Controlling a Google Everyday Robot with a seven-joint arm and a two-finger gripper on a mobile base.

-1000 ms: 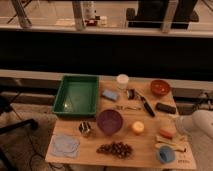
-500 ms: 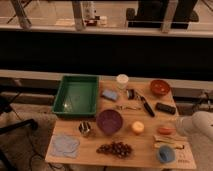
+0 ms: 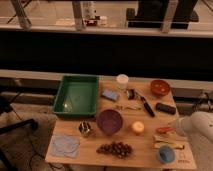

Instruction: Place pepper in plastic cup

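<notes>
Since half a second earlier, the white arm (image 3: 199, 123) had edged a little further in from the three o'clock side, while the pepper (image 3: 163, 130) had kept its place. The pepper lay flat on the wooden table (image 3: 142, 152), toward four o'clock from the table's middle, its length running roughly from nine to three o'clock. The gripper (image 3: 175, 128) sat at the pepper's three o'clock end, just beside or touching it; which of the two could not be told. Whether the gripper was apart, together or clamped on anything could not be told either, since it merged with the arm's pale bulk. The arm itself was cut off by the right edge.

At six o'clock from the pepper, near the table's front edge, the plastic cup (image 3: 165, 155) stood upright, apart from the pepper. Between them lay a pale flat thing (image 3: 169, 144), too blurred to name.

At nine o'clock from the pepper sat a yellow-orange ball (image 3: 137, 128), then a purple bowl (image 3: 109, 121) and a metal cup (image 3: 85, 129). Further out were dark grapes (image 3: 115, 148) and a blue cloth (image 3: 65, 145) toward seven o'clock, a green tray (image 3: 64, 100) at ten, a blue sponge (image 3: 109, 95), a white cup (image 3: 122, 81) at twelve, a brown bowl (image 3: 160, 87) at one, and a black-handled tool (image 3: 145, 105) beside a black block (image 3: 165, 108).
</notes>
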